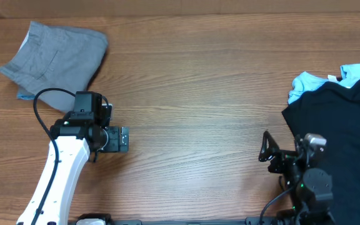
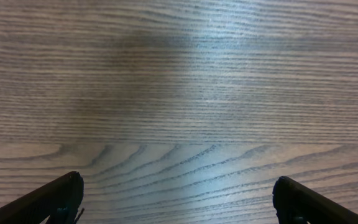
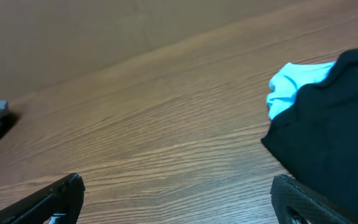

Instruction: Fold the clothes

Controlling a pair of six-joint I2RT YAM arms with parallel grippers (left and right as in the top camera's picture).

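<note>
Hanging over the wooden counter (image 1: 192, 81), the left tool (image 2: 178, 182) is released, its two fingers spread wide with only bare wood grain between them. It sits at the near left on the end of a white arm (image 1: 55, 181). A loosely folded grey garment (image 1: 58, 55) lies at the far left, beyond the tool and apart from it. The right tool (image 3: 176, 183) is likewise released, fingers wide and grasping nothing, high over the counter at the near right. Just to its right a black garment (image 1: 345, 134) lies rumpled and unfolded, running off the right edge. A light blue garment (image 1: 306, 81) pokes out from under the black one's far side, touching it
</note>
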